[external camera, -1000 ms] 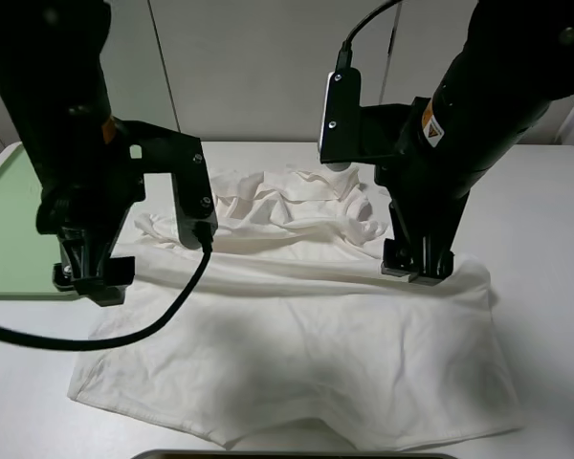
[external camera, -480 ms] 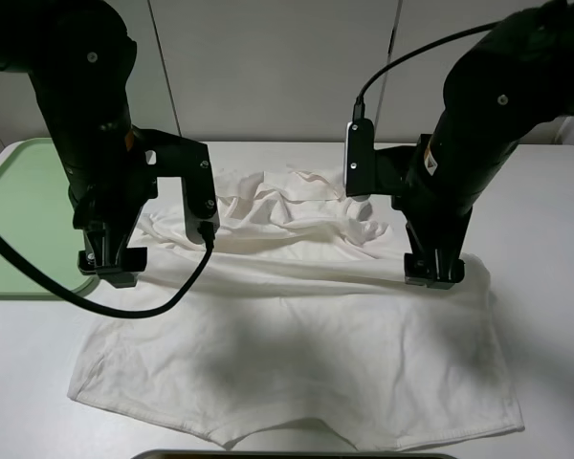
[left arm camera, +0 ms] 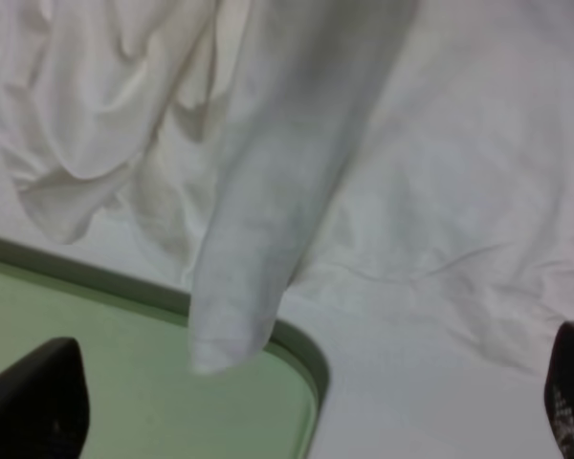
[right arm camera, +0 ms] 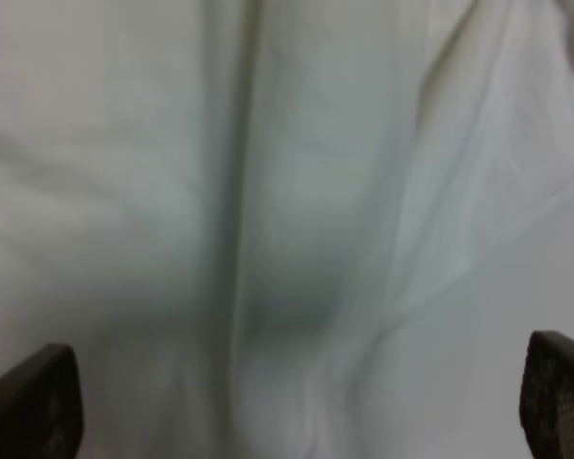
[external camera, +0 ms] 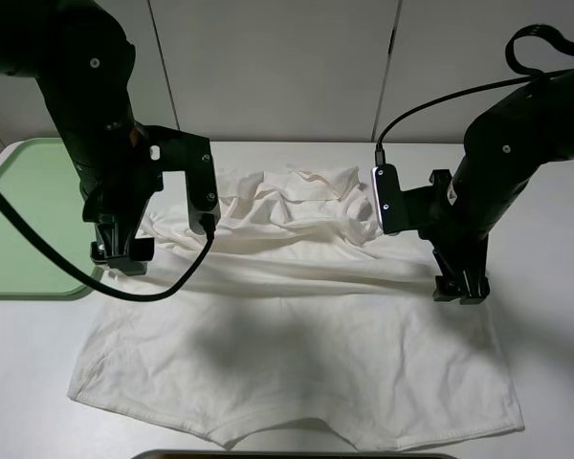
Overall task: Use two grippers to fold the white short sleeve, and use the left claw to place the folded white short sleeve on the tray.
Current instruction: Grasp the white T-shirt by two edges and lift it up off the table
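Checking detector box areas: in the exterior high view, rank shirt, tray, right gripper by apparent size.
1. white short sleeve
2. tray, only partly in view
3. right gripper, clearly smallest

A white table (external camera: 555,363) spreads beneath both pairs of jaws. Behind them, past its far edge, stand pale wall panels (external camera: 268,67) with vertical seams. Nearer than the jaws, a dark curved edge (external camera: 297,455), possibly some device's rim.

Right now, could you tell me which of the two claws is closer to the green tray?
The left claw, at the tray's near corner; the right claw is across the shirt, far from it.
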Robot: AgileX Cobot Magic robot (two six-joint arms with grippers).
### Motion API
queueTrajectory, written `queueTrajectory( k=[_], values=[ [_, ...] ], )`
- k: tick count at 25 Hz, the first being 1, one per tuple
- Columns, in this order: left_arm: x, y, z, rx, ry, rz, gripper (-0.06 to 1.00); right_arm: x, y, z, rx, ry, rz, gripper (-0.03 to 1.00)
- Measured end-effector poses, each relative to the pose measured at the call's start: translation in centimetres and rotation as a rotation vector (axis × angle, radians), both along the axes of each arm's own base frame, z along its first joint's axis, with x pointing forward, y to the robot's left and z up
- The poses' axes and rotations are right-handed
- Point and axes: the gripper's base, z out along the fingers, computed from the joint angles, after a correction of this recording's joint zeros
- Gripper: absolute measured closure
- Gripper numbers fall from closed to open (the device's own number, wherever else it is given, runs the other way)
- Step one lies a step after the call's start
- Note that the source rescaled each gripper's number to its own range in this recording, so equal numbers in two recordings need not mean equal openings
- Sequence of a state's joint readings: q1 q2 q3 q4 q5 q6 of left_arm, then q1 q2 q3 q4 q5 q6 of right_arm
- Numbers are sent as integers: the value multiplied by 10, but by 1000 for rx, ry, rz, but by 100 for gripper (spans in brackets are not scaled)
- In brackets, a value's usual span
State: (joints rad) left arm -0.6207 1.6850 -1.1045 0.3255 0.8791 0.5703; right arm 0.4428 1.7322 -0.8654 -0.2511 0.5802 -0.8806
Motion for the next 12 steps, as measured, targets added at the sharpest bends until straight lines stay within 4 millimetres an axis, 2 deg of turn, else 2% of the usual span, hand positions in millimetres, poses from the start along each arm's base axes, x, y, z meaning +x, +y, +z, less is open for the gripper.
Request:
queueTrajectory(
  k=[4, 9, 12],
  values=[
    [6, -2, -15, 21, 25, -23, 0, 5, -9, -9, -13, 20, -8, -3],
    [13, -7, -33, 16, 31, -51, 0, 7, -7, -18, 1, 29, -1, -3],
    [19, -4, -40, 12, 36, -42, 0, 8, -5, -24, 12, 39, 5, -3]
  ],
)
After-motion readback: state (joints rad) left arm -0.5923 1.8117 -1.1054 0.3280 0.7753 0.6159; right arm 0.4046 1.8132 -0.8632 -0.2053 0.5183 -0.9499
